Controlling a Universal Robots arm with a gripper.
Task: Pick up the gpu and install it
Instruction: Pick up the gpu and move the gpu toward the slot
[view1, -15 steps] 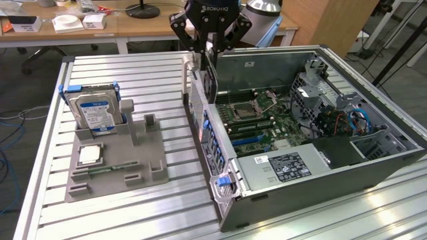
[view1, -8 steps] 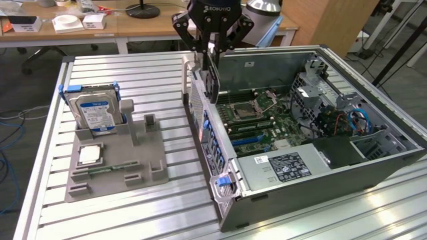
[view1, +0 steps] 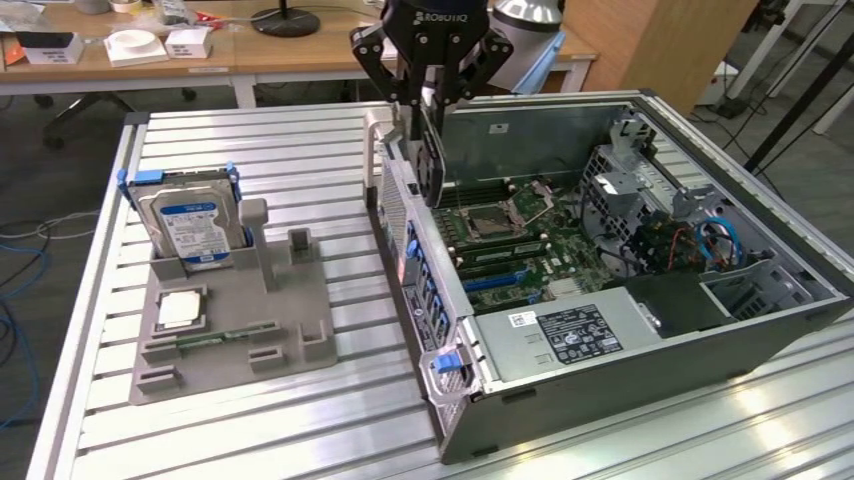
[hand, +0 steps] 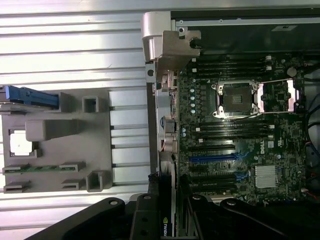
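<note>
Your black two-fingered claw (view1: 427, 108) (hand: 169, 196) is clamped on the thin, flat, black rectangular gpu (view1: 430, 160) (hand: 165, 227), one finger pressed against each face. The gpu hangs upright and off the surface. It sits over the long wall of the open grey metal computer case (view1: 747, 330) that faces the grey moulded parts tray (view1: 227, 365) (hand: 65, 150). In the wrist view you look down along the card's edge. A small green logo shows on it between the fingers, and the green motherboard (view1: 521, 250) (hand: 225, 130) lies just beside and below it. The board's blue expansion slot (hand: 212, 158) and the open silver processor socket (view1: 487, 220) (hand: 235, 100) are both in plain sight, and the card is seated in neither. Whether the card's lower edge touches the case wall cannot be told from either view. On the exterior view's left, the tray rests on the slatted aluminium tabletop (view1: 267, 140), well apart from the card. It carries the silver hard drive with a blue label (view1: 194, 225) standing upright in its holder, a square silver processor chip (view1: 180, 310) (hand: 21, 146) lying flat, and a slim green memory stick (view1: 220, 338) (hand: 40, 168) lying in its groove.
</note>
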